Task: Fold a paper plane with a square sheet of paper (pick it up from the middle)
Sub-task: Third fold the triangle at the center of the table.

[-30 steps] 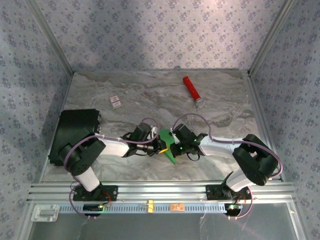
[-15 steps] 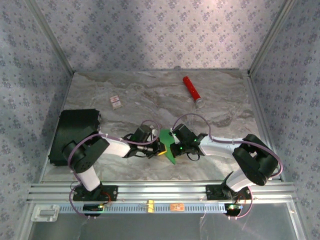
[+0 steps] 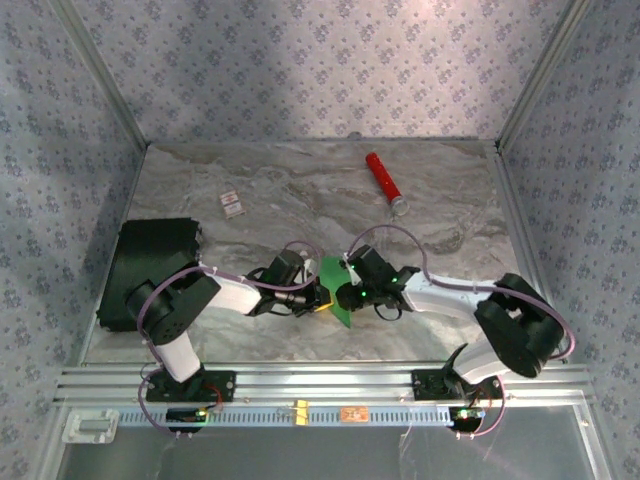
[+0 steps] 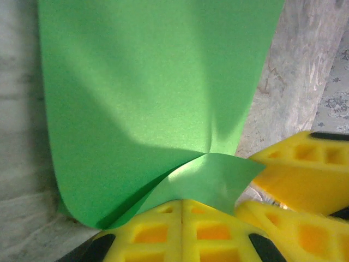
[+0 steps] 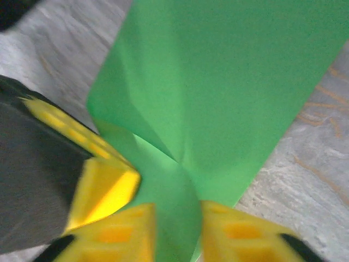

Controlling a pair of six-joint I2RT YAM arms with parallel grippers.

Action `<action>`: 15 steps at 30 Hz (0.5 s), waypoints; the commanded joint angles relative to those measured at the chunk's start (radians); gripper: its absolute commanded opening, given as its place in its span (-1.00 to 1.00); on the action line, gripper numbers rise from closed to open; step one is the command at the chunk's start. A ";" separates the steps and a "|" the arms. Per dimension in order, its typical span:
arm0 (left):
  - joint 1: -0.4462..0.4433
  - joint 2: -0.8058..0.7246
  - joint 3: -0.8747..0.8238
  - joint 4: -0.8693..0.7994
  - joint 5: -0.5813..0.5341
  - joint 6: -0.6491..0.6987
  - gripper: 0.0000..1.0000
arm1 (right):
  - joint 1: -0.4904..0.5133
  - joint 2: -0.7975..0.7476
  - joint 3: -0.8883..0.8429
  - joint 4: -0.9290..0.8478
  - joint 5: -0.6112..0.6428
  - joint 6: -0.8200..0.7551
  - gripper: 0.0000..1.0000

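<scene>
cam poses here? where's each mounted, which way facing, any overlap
Top external: above, behind the bases, looking down at the table; both arms, left gripper and right gripper at the green paper.
Left wrist: faces the paper past its own shut fingers; right gripper at right.
Right wrist: faces the paper past its own fingers; left gripper at left.
Shared: paper and both grippers, all three.

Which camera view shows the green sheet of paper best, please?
The left wrist view: the green sheet of paper is sharp and close, with its bent corner at the left gripper. The right wrist view shows it close but blurred. The top view shows a small, distant green patch.
</scene>
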 commanded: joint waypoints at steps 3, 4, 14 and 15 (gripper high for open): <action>-0.009 0.039 -0.006 -0.062 -0.025 0.021 -0.99 | -0.061 -0.143 -0.044 -0.028 -0.079 0.118 -0.16; -0.008 0.039 -0.006 -0.062 -0.026 0.021 -0.99 | -0.068 -0.162 -0.056 -0.016 -0.114 0.143 -0.18; -0.007 0.041 -0.003 -0.063 -0.029 0.021 -0.99 | 0.025 -0.116 -0.087 0.054 -0.240 0.271 -0.66; -0.007 0.043 -0.002 -0.063 -0.029 0.022 -1.00 | 0.035 -0.100 -0.083 0.059 -0.245 0.275 -0.68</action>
